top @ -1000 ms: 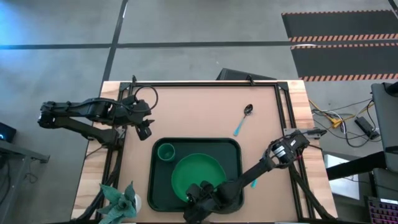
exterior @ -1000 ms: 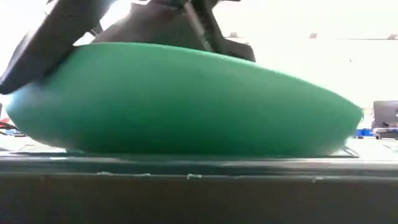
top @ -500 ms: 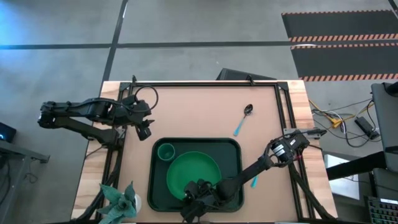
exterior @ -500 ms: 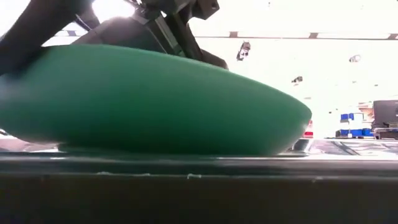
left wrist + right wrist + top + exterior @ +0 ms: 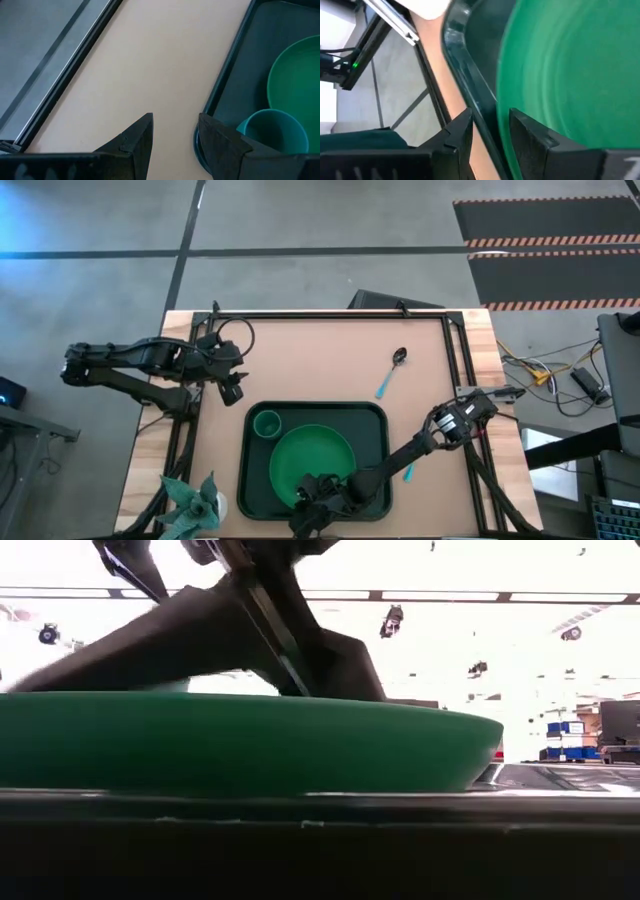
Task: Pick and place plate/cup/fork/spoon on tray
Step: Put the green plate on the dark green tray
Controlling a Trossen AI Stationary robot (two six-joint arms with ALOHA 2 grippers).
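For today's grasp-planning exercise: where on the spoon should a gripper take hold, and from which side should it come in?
Grip the spoon at mid-handle, coming straight down from above. It lies flat and alone on the table, beyond the tray, handle slanting toward the tray. The slim straight handle suits closing jaws set across it; the rounded bowl would probably slip.

Table [image 5: 300,355] — tray [image 5: 375,420], spoon [image 5: 391,371], fork [image 5: 407,473].

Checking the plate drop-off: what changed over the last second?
The plate, tilted a second ago, has shifted toward the cup side and settled flat in the tray. The right gripper moved with it and sits at its near rim; grip unclear. Unchanged: cup, spoon on the table, the left gripper parked beside the tray.
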